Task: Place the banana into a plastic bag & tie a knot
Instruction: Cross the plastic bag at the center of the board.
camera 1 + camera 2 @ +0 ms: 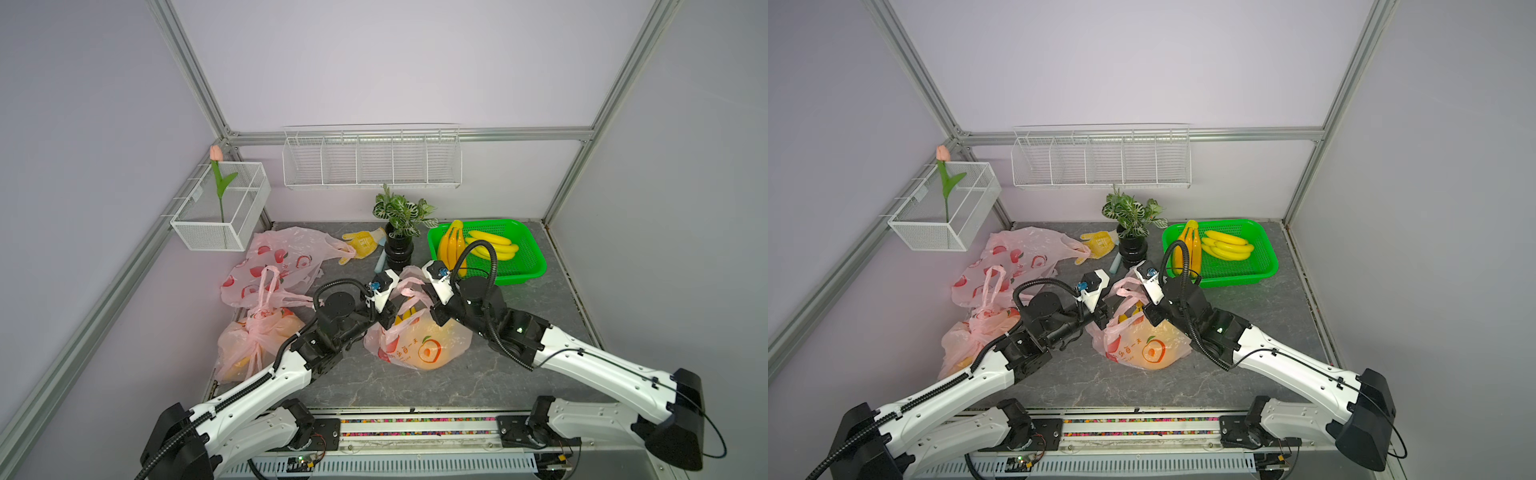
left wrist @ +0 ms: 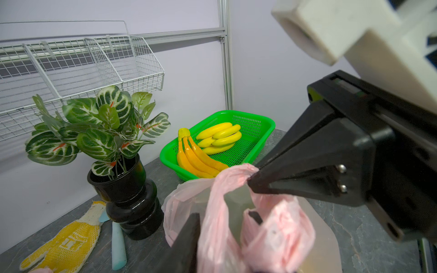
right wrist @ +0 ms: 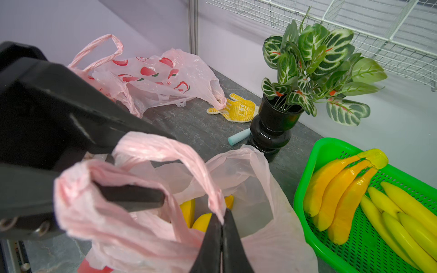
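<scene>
Over the bag (image 1: 419, 345) my left fingers (image 3: 132, 196) and right fingers (image 3: 212, 241) crowd close, with little gap between them. Just behind stands the vase (image 1: 398, 249), its leaves spreading above, and the basket (image 1: 515, 277) blocks the right rear. A tied bag (image 1: 237, 353) sits just beside my left arm, with empty bags (image 1: 282, 257) and a glove (image 1: 363, 241) further back. Bare bench (image 1: 415, 386) lies in front and at the right front.

the pink plastic bag (image 1: 419, 345) at the middle of the surface (image 1: 415, 386) carries a printed row of orange characters (image 1: 405, 348), too small to read. the yellow glove (image 2: 68, 243) bears a pale blocky mark, illegible.
</scene>
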Motion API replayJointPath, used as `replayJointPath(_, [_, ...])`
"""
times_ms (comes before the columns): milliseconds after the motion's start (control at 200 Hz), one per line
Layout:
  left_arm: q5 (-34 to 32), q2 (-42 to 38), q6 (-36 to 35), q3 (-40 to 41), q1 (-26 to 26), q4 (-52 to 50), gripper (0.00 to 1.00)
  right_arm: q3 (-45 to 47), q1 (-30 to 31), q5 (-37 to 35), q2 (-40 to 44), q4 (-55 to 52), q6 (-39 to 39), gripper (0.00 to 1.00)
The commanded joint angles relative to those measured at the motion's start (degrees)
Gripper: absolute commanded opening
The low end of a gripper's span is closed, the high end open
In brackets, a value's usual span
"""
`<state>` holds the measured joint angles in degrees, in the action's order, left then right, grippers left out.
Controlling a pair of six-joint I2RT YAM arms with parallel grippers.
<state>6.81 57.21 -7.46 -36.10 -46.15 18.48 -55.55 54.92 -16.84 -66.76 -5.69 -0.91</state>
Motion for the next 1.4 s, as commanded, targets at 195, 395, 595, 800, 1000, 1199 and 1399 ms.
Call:
replayJointPath(195, [-2.46, -0.49, 2.4, 0.75, -0.25, 2.44, 0.31, -0.71, 0.51, -3.28, 0.2, -1.9, -0.85, 0.06])
replayJointPath(395, [1.15, 0.91, -1.64, -0.72, -0.23, 0.41, 0.45, -1.87, 0.72, -2.5, -1.02, -2.61, -0.86, 0.07])
replayJointPath(595, [0.11, 0.12, -1.21, -1.34, -0.23, 1.56, 0.57, -2.94, 1.45, -3.01, -2.67, -3.27, -1.27, 0.07])
replayJointPath(800, [0.03, -0.94, -1.41, -1.7, -0.21, 1.28, 0.6, -3.34, 1.58, -4.05, -3.46, -4.49, -1.31, 0.06])
replayJointPath(1000, [0.29, -0.87, -0.19, -1.17, -0.17, 2.87, 0.56, -2.91, 1.58, -4.34, -2.85, -4.23, -1.23, 0.07])
replayJointPath(1199, [-2.54, -0.81, 2.45, -0.48, -0.23, 4.99, 0.31, -2.16, 1.7, -4.34, -2.13, -3.42, -1.38, 0.07])
replayJointPath(1399, [-2.41, 0.93, 4.56, -2.04, -0.25, 2.95, 0.03, -1.3, 1.96, -4.79, -0.7, -2.1, -2.22, 0.07])
